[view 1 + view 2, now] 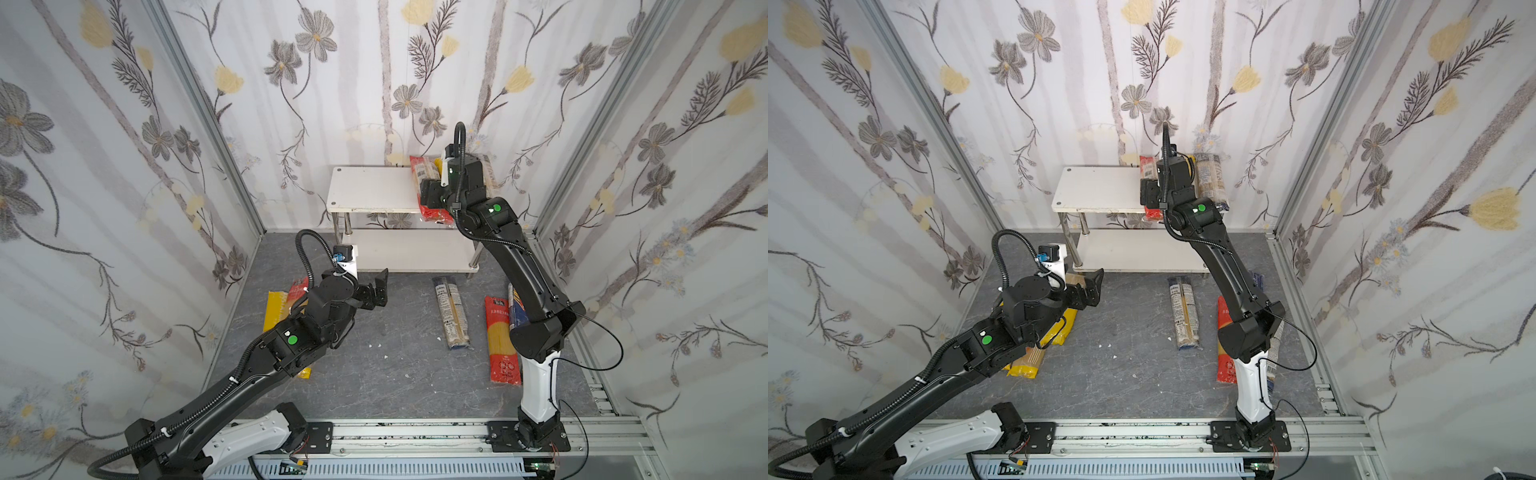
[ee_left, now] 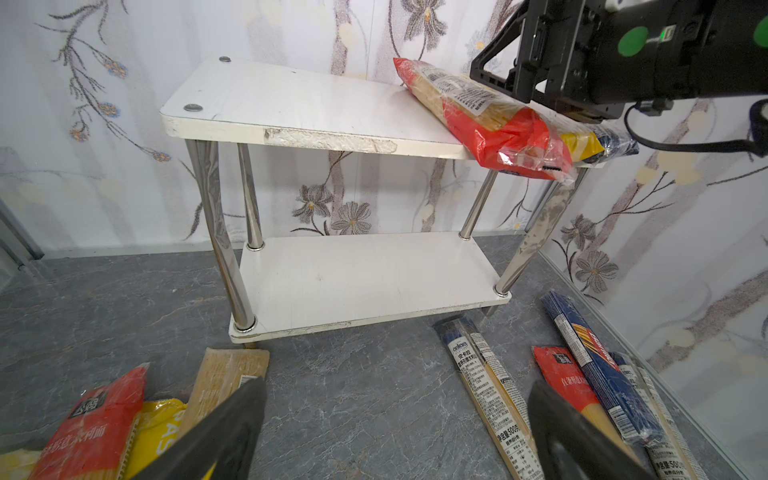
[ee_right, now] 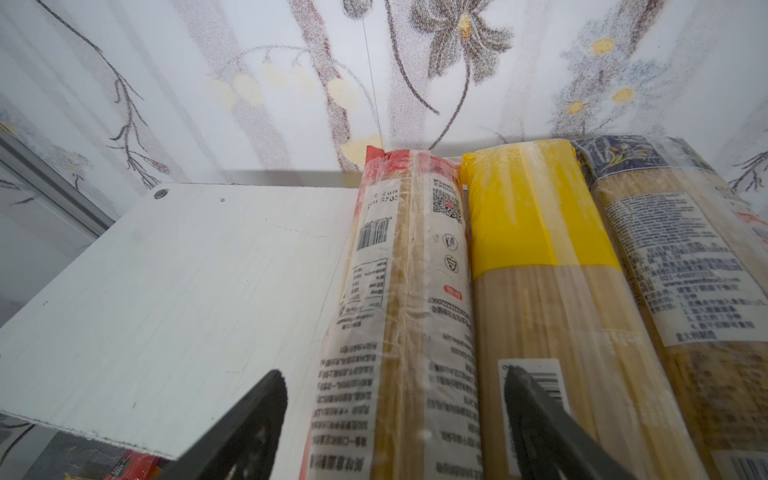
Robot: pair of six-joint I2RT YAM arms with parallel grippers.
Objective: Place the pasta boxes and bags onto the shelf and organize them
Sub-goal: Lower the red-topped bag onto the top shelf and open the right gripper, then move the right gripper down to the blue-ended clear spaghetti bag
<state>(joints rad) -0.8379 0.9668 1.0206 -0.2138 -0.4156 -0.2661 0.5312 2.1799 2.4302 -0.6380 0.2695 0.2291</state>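
The right gripper [image 3: 392, 374] is hovering over the top board of the shelf [image 2: 291, 95] with its jaws standing apart on either side of the red bag [image 3: 399, 270], not clamping it. So the step in hand is looking like the release of that bag. It is lying tight beside a yellow bag [image 3: 536, 232] and a blue bag [image 3: 665, 249], 3 in a row at the board's right end. The left gripper [image 2: 397, 384] is hanging over the floor, jaws wide and empty. Next, I judge, the right arm is needing a straight lift clear before turning to the floor packs [image 1: 451, 313] (several are lying near its base, more under the left arm). The red bag's near end is overhanging the front edge, so a careless brush is risking tipping it off. The top board's left half and the whole lower board [image 2: 353, 278] are lying bare, offering plenty of room.
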